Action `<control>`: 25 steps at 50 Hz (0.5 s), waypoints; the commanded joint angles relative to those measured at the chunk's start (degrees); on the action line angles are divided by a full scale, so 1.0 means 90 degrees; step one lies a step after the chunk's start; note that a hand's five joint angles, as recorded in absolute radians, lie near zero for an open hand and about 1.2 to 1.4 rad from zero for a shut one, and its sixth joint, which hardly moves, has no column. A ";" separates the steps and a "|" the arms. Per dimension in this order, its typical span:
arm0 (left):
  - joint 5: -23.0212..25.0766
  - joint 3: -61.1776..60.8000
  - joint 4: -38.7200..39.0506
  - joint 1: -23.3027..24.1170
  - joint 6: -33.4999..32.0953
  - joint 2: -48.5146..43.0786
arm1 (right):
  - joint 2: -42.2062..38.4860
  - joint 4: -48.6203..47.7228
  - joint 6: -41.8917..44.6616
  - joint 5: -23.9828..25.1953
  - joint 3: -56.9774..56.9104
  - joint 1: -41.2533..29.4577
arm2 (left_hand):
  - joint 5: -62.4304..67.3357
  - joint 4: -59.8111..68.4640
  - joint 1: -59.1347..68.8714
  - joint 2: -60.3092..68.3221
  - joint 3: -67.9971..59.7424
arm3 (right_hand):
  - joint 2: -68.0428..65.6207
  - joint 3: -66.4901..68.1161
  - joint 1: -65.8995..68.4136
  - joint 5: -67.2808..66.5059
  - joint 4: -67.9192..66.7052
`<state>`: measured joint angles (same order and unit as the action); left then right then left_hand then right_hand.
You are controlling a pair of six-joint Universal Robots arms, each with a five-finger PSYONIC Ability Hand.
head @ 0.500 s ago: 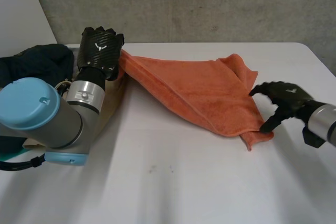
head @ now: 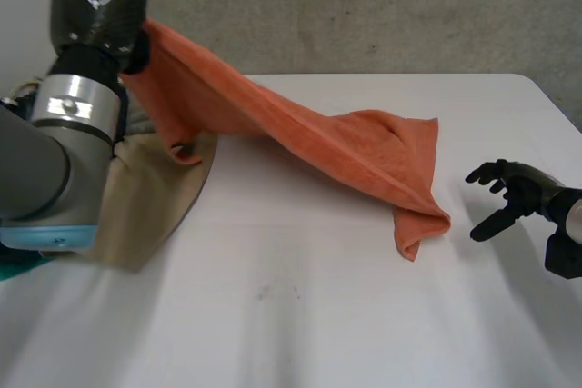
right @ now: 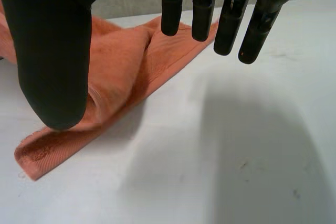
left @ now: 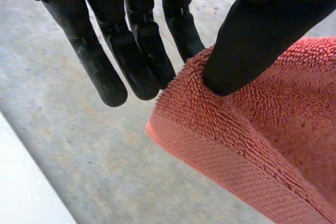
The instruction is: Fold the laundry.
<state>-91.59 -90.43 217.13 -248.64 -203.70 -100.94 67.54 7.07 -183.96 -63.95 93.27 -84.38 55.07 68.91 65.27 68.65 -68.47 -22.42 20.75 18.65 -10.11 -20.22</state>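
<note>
left hand (head: 95, 2) pinches the orange towel (head: 346, 147) aloft (seemingly a corner); right hand (head: 526, 191) spread, apart.

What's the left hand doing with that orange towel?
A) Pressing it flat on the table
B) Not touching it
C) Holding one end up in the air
C: the left hand pinches one end of the orange towel between thumb and fingers, high above the table, where the other end lies.

Beige cloth (head: 150, 197) and half-raised orange towel (head: 364, 152) lie on white table (head: 300, 315)
</note>
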 commanded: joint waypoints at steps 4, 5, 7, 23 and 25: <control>0.0050 -0.0109 -0.0044 -0.0127 0.0016 0.0092 | -0.0014 -0.0063 -0.0097 -0.1048 0.0047 -0.1180 | 0.1659 0.1232 0.1637 0.1261 -0.1282 | 0.0885 -0.0699 -0.0466 0.0628 0.0640; 0.0050 -0.0109 -0.0044 -0.0128 0.0026 0.0083 | -0.0014 -0.0072 -0.0107 -0.1088 0.0037 -0.1288 | 0.1659 0.1232 0.1637 0.1261 -0.1282 | 0.0885 -0.0699 -0.0466 0.0628 0.0641; 0.0050 -0.0099 -0.0044 -0.0137 0.0036 0.0063 | -0.0024 -0.0092 -0.0194 -0.1224 0.0018 -0.1620 | 0.1659 0.1232 0.1637 0.1261 -0.1282 | 0.0941 -0.0755 -0.0522 0.0684 0.0697; 0.0060 -0.0070 -0.0044 -0.0176 0.0163 0.0063 | -0.0951 -0.0492 -0.0849 -0.1859 -0.0734 -0.2685 | 0.1659 0.1232 0.1637 0.1261 -0.1282 | 0.0754 -0.0569 -0.0336 0.0498 0.0510; 0.0060 -0.0070 -0.0044 -0.0167 0.0163 0.0063 | -0.1049 -0.0502 -0.0839 -0.1918 -0.0803 -0.2753 | 0.1659 0.1232 0.1637 0.1261 -0.1282 | 0.0698 -0.0513 -0.0280 0.0442 0.0454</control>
<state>-91.08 -91.02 216.77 -250.18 -202.35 -100.39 61.51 3.31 -191.45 -79.05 88.80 -106.82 55.07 68.91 65.27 68.65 -68.47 -16.69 15.34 14.94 -5.90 -16.75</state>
